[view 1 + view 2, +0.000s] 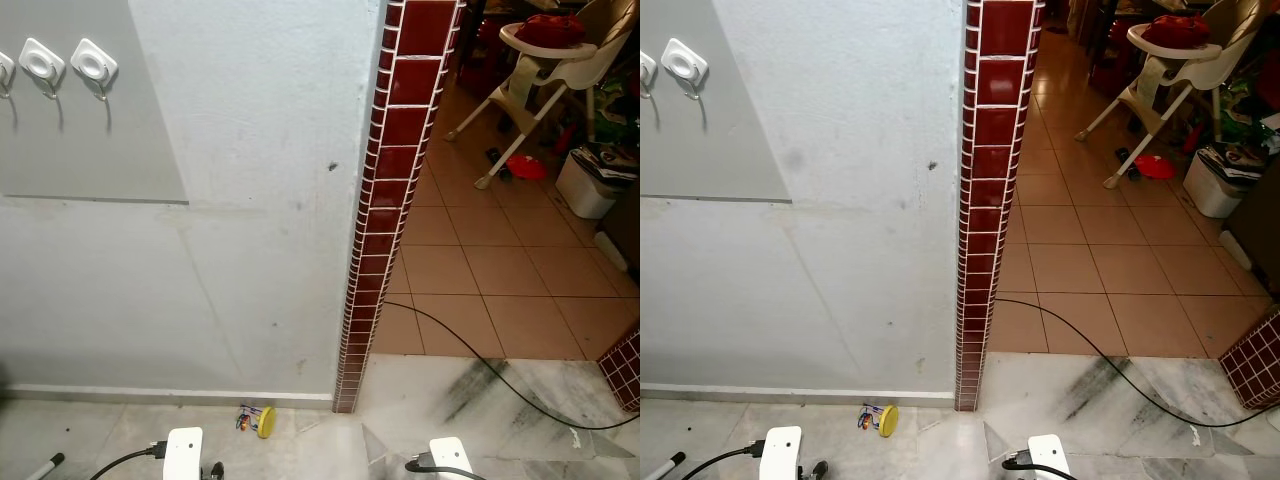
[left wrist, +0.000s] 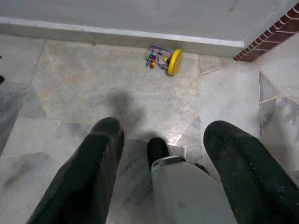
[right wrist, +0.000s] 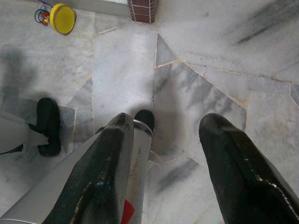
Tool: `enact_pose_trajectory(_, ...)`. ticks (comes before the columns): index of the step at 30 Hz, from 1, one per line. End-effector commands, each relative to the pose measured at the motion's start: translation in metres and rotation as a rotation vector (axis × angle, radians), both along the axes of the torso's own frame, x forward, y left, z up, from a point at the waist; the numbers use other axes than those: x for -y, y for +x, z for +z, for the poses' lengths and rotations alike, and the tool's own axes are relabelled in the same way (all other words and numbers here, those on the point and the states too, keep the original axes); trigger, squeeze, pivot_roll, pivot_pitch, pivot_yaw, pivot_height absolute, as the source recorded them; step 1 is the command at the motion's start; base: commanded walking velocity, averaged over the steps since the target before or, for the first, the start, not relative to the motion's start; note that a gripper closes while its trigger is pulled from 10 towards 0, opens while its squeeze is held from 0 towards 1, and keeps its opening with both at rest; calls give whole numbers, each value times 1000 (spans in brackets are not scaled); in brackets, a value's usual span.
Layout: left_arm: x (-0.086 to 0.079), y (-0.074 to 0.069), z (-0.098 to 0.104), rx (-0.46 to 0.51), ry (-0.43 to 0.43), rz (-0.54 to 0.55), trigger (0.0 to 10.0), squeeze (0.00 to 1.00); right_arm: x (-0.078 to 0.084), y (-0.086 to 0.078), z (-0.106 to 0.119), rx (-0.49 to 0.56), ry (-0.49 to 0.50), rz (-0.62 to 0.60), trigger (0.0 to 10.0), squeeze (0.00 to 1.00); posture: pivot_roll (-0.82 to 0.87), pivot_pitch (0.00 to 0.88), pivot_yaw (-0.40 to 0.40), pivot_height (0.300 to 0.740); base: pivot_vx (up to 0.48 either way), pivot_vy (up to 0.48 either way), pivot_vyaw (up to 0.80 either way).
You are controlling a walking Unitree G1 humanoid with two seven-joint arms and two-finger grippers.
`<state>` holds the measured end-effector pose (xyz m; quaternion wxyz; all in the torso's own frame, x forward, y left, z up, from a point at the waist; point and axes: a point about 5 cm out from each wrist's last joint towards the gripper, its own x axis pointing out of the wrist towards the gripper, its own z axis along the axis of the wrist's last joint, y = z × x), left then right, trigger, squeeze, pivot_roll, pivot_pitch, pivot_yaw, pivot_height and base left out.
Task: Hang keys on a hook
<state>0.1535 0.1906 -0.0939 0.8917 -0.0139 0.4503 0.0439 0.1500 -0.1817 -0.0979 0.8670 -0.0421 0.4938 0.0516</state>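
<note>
The keys (image 1: 257, 420), a yellow round tag with small coloured rings, lie on the marble floor at the foot of the white wall; they also appear as keys (image 2: 163, 58) and keys (image 3: 56, 16). High on the wall at the left, white square hooks (image 1: 93, 64) sit on a grey panel (image 1: 90, 150); all visible hooks look bare. My left gripper (image 2: 163, 130) hangs low over the floor, open and holding nothing, with the keys some way beyond its fingers (image 2: 93, 163). My right gripper (image 3: 168, 121) hangs open and holds nothing too, with the keys off to its side.
A dark red tiled wall end (image 1: 390, 200) stands just right of the keys. A black cable (image 1: 480, 360) runs across the floor past it. Farther right are a high chair (image 1: 550, 60), a white bin (image 1: 590, 185) and a red tiled corner (image 1: 625, 365). My own legs (image 2: 182, 191) show below the grippers.
</note>
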Motion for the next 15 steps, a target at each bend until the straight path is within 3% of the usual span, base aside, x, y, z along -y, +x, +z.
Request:
enact_pose_trajectory(1,-11,3,0,-114,139,-254,10000,0,-1,23,8,3,-146,240,10000,0,-82,0,8,740,0,0,0)
enact_pose_trajectory(15,-11,1,0,-121,140,-243,10000,0,-2,25,9,5,-142,259,10000,0,-74,0,0,740,0,0,0)
